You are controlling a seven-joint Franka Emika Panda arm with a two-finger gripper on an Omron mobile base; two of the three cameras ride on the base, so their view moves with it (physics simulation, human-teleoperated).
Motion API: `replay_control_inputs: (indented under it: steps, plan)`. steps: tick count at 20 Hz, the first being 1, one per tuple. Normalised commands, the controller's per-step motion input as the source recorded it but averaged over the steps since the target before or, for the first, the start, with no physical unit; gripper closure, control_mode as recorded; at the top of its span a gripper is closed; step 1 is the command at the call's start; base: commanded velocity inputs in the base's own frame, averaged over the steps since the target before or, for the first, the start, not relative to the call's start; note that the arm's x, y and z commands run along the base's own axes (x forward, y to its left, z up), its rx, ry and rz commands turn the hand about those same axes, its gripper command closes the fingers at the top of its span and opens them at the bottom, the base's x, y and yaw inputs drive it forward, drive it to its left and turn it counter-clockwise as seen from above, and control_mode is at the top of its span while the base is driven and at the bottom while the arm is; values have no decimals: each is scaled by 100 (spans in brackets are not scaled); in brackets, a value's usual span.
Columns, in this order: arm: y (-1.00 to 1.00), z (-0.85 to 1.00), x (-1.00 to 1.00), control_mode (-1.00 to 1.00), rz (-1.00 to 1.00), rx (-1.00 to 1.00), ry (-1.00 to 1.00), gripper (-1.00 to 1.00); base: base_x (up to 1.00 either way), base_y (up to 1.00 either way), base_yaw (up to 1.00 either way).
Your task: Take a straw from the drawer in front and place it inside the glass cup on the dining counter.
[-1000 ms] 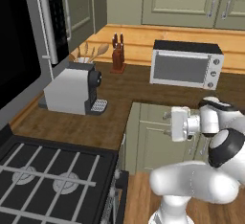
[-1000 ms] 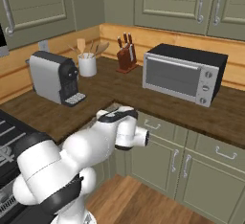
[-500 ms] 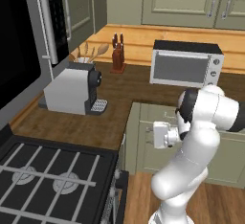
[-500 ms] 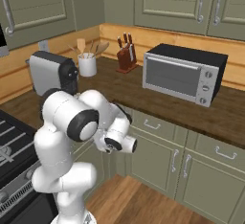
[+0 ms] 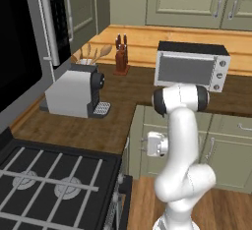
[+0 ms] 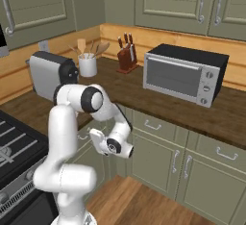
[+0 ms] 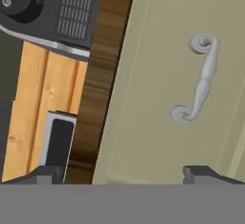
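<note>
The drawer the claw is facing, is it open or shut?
Shut. In the hand view the drawer front sits flush under the counter edge, with its handle untouched ahead of the open claw.

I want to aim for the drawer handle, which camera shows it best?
The hand view: the grey drawer handle sits large and sharp on the pale green drawer front. The right base view shows it small; in the left base view I can't pick it out.

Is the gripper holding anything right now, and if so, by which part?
Nothing is held. The gripper is open with an empty gap between its fingertips, facing the closed drawer and short of its handle.
</note>
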Motion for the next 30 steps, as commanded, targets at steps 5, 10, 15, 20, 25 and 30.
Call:
replay_control_inputs:
  steps: [5, 10, 15, 20, 25, 30]
  plan:
    - [23, -37, 66, -100, 0, 3, 0, -100, 0, 0, 0]
    - [21, -46, 83, -100, 0, 0, 1, -100, 0, 0, 0]
    - [35, -55, 58, -100, 0, 0, 2, -100, 0, 0, 0]
    - [37, -54, 42, -100, 0, 0, 1, -100, 0, 0, 0]
    - [27, -12, 7, -100, 0, 0, -2, -100, 0, 0, 0]
    - [21, 35, -46, -100, 0, 0, -13, -100, 0, 0, 0]
